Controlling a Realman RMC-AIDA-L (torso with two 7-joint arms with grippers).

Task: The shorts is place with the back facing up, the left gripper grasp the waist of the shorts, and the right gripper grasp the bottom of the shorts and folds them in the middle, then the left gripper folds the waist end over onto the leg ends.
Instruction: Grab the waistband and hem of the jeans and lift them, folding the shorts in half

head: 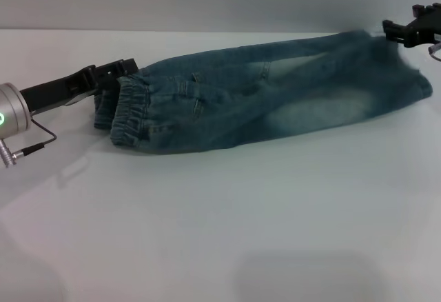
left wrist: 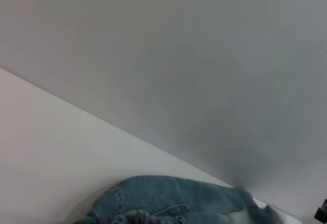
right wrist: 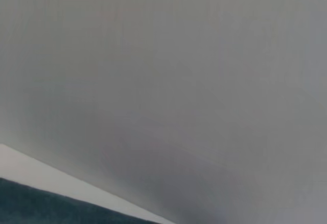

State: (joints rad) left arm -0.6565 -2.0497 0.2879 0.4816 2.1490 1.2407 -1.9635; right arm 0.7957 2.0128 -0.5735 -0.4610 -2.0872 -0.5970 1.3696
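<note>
Two grippers are in view, one at each end of the garment. The left gripper (head: 116, 74), an all-black claw on a black arm with a silver cuff and a thin black cable, sits at the gathered elastic waist (head: 129, 112) of the shorts; its tip is against the denim, but whether the fingers are clamped on the band or merely beside it cannot be told. The right gripper (head: 406, 32), a black claw entering from the right edge of the head view, is at the far upper corner of the leg ends (head: 403, 74); its finger state likewise cannot be told.

The shorts (head: 269, 98), faded blue-green denim with a pale worn patch, lie folded lengthwise into a long narrow shape on the white table (head: 227, 226), waist toward the robot's left, leg ends toward its right. The left wrist view shows an edge of denim (left wrist: 168, 201) on the table beneath a grey wall (left wrist: 204, 55). The right wrist view shows mostly grey wall, with some white table and a dark strip of denim (right wrist: 46, 206).
</note>
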